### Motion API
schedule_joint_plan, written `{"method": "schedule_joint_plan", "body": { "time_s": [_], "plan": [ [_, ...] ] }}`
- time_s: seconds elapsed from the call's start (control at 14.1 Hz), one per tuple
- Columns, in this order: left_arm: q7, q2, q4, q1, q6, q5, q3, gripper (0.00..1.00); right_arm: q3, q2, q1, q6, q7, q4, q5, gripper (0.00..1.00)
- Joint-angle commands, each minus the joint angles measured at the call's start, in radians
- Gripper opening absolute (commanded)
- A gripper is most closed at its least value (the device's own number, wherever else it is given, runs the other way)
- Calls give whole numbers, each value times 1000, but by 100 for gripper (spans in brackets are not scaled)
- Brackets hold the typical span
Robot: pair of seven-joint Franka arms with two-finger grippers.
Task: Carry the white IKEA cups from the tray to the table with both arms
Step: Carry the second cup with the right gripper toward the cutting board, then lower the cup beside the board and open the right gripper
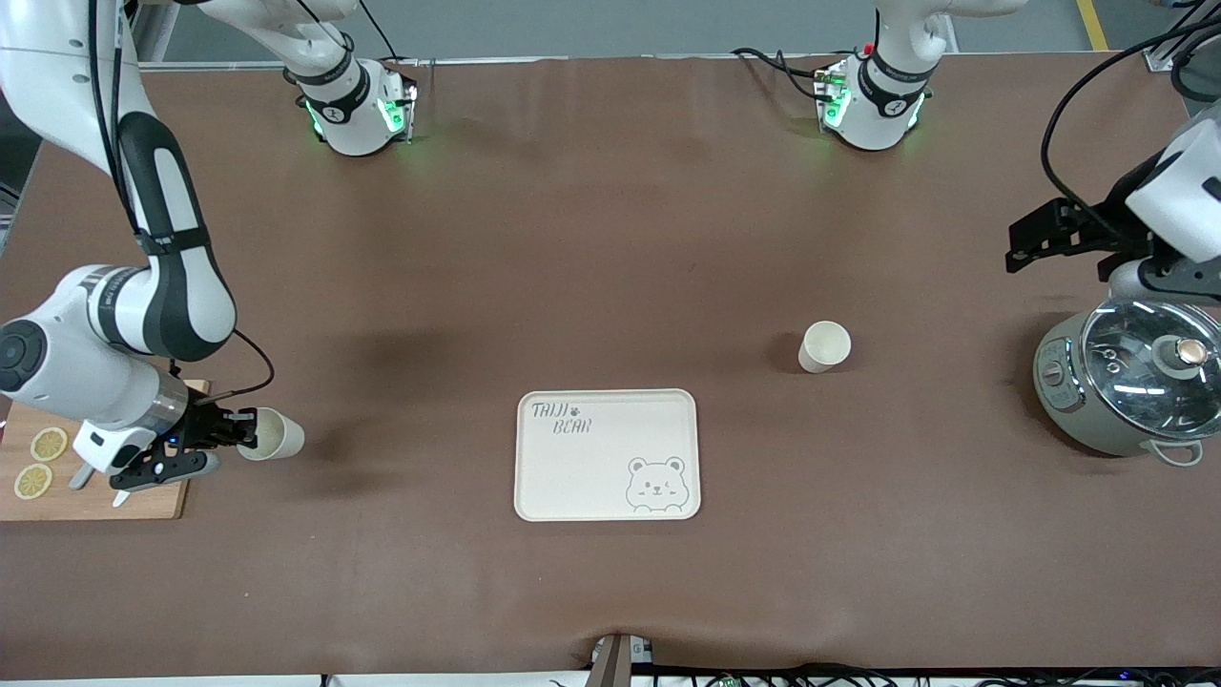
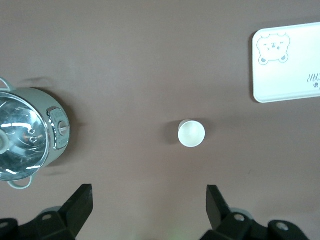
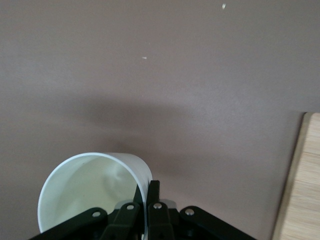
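Landmark for all places: the bear-printed tray (image 1: 608, 454), which lies flat on the brown table (image 1: 610, 239).

At my right arm's end of the table, a wooden board (image 1: 57, 496) with two lemon slices (image 1: 40, 463) sits well apart from the tray. My right gripper (image 1: 250, 431) is just beside the board's tray-ward edge. Its fingers (image 3: 152, 200) are pinched together on the rim wall of one white IKEA cup (image 1: 272, 435), one finger inside the mouth, one outside. In the right wrist view the cup (image 3: 92, 192) shows its open mouth and pale inside, with the board's edge (image 3: 297, 190) alongside.

The tray itself carries nothing; bear drawing in one corner, lettering in another.

The second white cup (image 1: 823, 346) stands upright on the table, farther from the front camera than the tray and off toward my left arm's end, near the tray but not touching.

My left gripper (image 1: 1049, 237) hangs over the table next to the grey-green pot with glass lid (image 1: 1130, 382), at the left arm's end, well apart from the tray. Its jaws stand wide apart, nothing between them; left wrist view shows both fingers (image 2: 77, 205), the second cup (image 2: 191, 133), the pot (image 2: 30, 137) and a tray corner (image 2: 287, 62).
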Motion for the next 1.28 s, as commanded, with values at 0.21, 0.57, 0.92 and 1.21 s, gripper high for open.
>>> {"method": "schedule_joint_plan", "body": {
  "time_s": [0.21, 0.57, 0.92, 1.21],
  "plan": [
    [129, -44, -119, 57, 81, -18, 8, 100, 19, 44, -21, 27, -31, -10, 53, 0],
    [133, -214, -459, 55, 367, -26, -7, 100, 20, 77, -12, 69, -31, -18, 78, 0],
    [107, -205, -434, 43, 361, -26, -15, 100, 20, 103, -11, 105, -31, -18, 78, 0],
    [121, -188, -430, 44, 361, -27, -18, 100, 20, 103, -8, 104, -29, -16, 78, 0]
  ]
}}
